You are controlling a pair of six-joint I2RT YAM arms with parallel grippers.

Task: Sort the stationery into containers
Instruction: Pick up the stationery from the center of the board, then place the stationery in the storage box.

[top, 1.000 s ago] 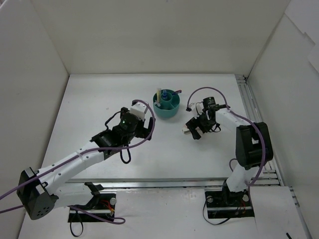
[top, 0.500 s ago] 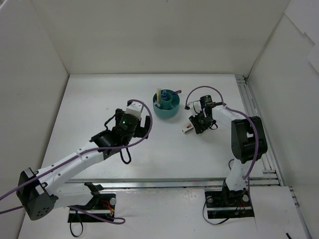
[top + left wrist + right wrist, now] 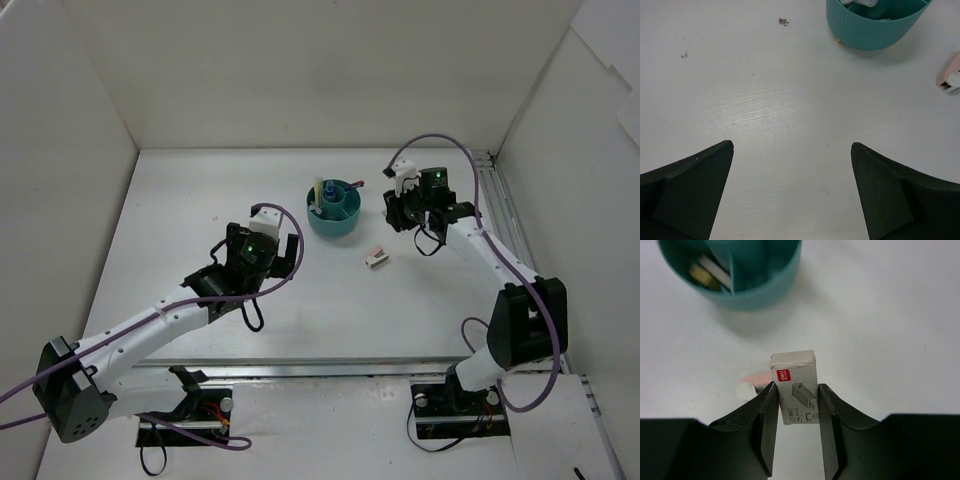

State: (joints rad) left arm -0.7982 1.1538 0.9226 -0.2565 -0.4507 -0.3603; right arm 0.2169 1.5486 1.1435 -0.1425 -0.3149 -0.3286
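Beige-white and upright, a small box (image 3: 794,382) sits pinched between the two black fingers of the right gripper (image 3: 796,389) at the centre of the right wrist view. The jaws stand narrow and press its two long sides, and its top end pokes out above the fingertips. A red patch on its face reads "deli" in white. Below that is a line drawing of a strip of staples and digits that look like 0012; the other small characters are too fine to read. Past the box, at the upper left of that frame, stands the teal organizer (image 3: 757,295), apart from the gripper, with a white piece (image 3: 715,271) and a yellowish piece (image 3: 700,274) lying in one compartment. A pink-and-white piece (image 3: 751,385) lies flat on the table just behind the finger on the left. The left gripper (image 3: 792,147) is spread wide and holds nothing, over bare tabletop at the lower edge of its own view. From above, the white table (image 3: 200,200) has a faint wood grain and a few dark specks (image 3: 783,21). Plain white walls (image 3: 300,70) close it in, a metal rail (image 3: 500,215) runs down its right edge, and purple cables (image 3: 440,142) loop along both arms.
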